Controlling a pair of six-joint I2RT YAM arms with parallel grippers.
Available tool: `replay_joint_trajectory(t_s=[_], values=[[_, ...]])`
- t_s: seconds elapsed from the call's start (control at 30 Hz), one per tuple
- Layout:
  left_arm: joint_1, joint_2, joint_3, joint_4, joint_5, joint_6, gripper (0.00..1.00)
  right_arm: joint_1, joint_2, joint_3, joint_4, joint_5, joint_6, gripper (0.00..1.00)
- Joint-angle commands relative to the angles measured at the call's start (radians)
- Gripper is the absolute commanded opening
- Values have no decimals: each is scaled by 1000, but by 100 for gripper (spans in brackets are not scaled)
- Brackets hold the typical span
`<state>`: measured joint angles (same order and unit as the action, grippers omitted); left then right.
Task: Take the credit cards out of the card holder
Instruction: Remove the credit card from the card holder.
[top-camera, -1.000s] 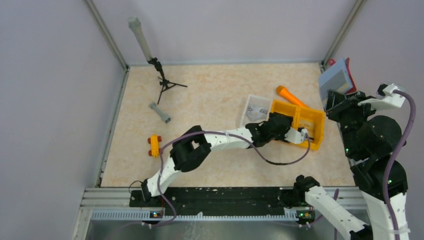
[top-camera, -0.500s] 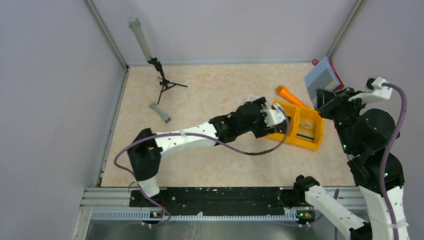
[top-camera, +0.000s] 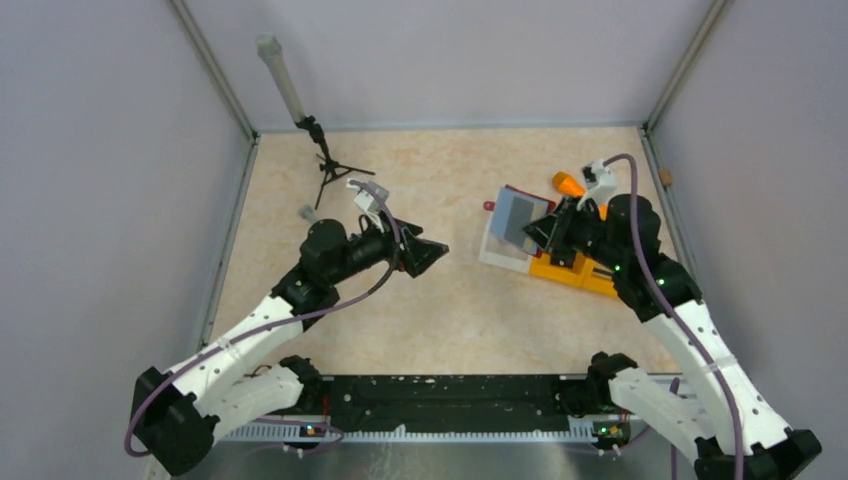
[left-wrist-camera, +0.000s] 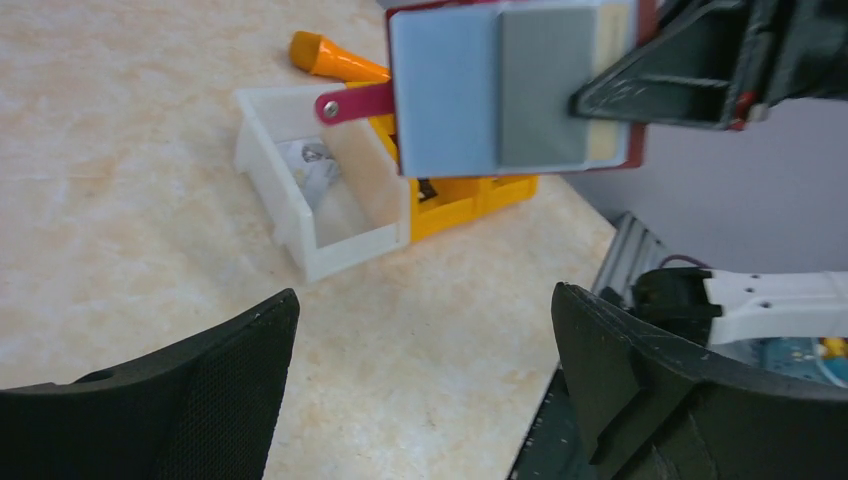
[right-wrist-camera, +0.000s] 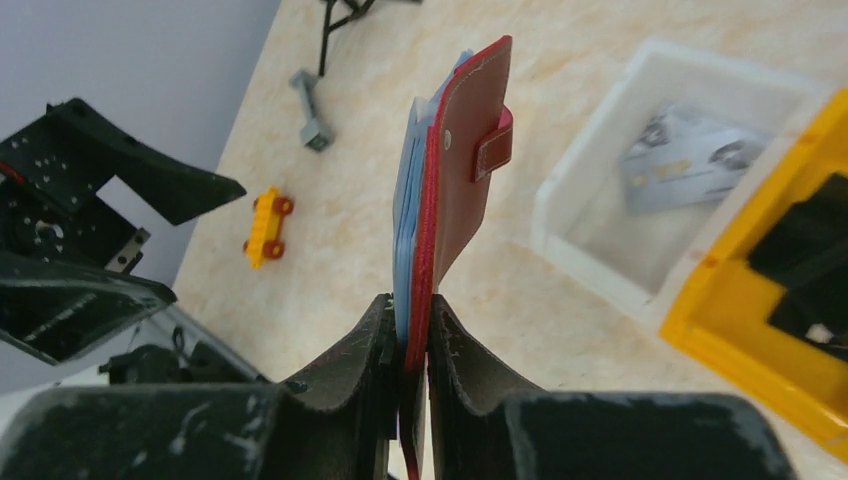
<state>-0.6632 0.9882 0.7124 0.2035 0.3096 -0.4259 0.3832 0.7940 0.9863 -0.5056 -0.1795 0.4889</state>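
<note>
My right gripper (top-camera: 543, 230) is shut on the lower edge of the dark red card holder (top-camera: 517, 218) and holds it upright in the air over the white tray (top-camera: 497, 254). In the left wrist view the holder's pale grey inner face (left-wrist-camera: 445, 90) shows a grey card (left-wrist-camera: 545, 90) with a tan-yellow card's edge (left-wrist-camera: 612, 25) behind it, and the strap tab (left-wrist-camera: 355, 103) sticks out to the left. The right wrist view shows the red outer face (right-wrist-camera: 465, 160) between the shut fingers (right-wrist-camera: 410, 335). My left gripper (top-camera: 425, 255) is open and empty, facing the holder from the left (left-wrist-camera: 425, 300).
The white tray (right-wrist-camera: 600, 250) holds a silver card (right-wrist-camera: 690, 160). The orange two-compartment tray (top-camera: 572, 272) lies beside it, with an orange handle (top-camera: 568, 183) behind. A black tripod (top-camera: 325, 165) and a grey piece (right-wrist-camera: 312, 125) stand far left, and a yellow toy (right-wrist-camera: 268, 225) sits nearer.
My left arm pulled back from the orange tray to the left and now faces right. My right arm brought the card holder from the far right corner down to above the white tray.
</note>
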Motion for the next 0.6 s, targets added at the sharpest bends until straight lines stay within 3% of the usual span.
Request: replay_joint_trajectory(t_s=[0.0,0.2,0.37,0.47,0.57], values=[[84,-76,-103,162,228,-241,99,-4,21,-120,305,-319,114,0],[113,-146,-173,246,310,-342,97,-4,99,-294,630,-480,254,0],[109,-142,-171,225,360,-359,78,-4,151,-377,760,-518,312,0],[99,-118,-144,145,348,-330,76,-1,177,-415,826,-546,359,0],[69,-79,-135,165,331,-332,73,14,202,-434,852,-547,371,0]])
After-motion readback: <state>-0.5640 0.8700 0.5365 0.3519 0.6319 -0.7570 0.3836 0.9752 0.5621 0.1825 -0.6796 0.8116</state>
